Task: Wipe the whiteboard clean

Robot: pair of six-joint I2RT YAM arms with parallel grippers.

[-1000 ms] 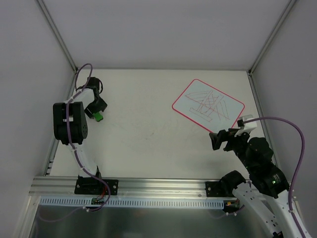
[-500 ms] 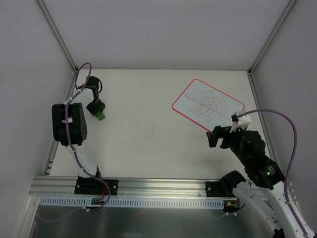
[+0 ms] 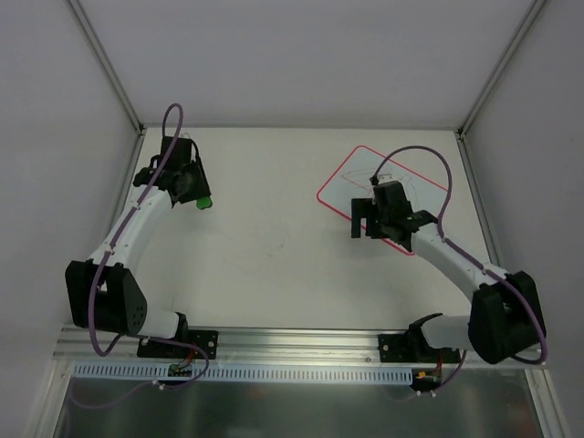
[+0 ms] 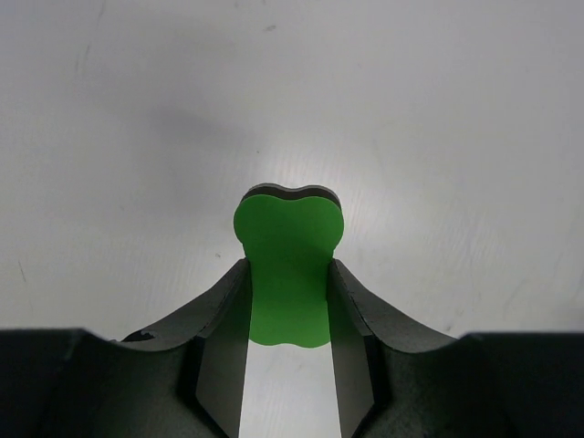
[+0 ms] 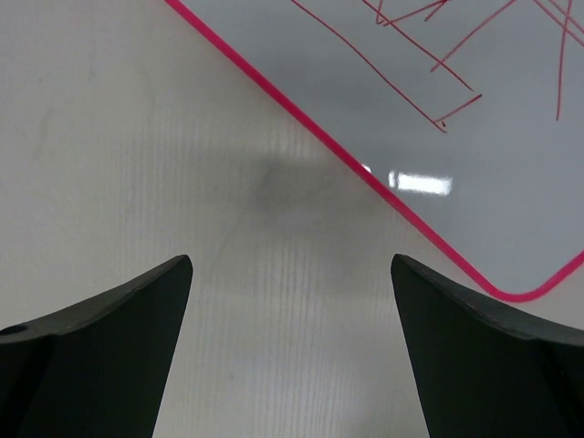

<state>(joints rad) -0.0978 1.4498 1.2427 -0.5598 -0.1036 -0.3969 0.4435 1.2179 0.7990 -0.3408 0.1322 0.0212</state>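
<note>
Now the left hand [image 4: 288, 278] has clamped the green block [image 4: 288, 228].

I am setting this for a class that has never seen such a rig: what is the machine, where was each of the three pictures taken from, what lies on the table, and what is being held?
These are two robot arms bolted at the near edge of a table. Each arm ends in a two-finger gripper. The wide picture looks down from above and behind the arms. The other two come from a camera on each wrist, so each shows its own dark fingers at the bottom. On the table lies a whiteboard with a red border and red scribbles. The left gripper is shut on a small green block. The right gripper is open and holds nothing; it is at the board's edge.
</note>
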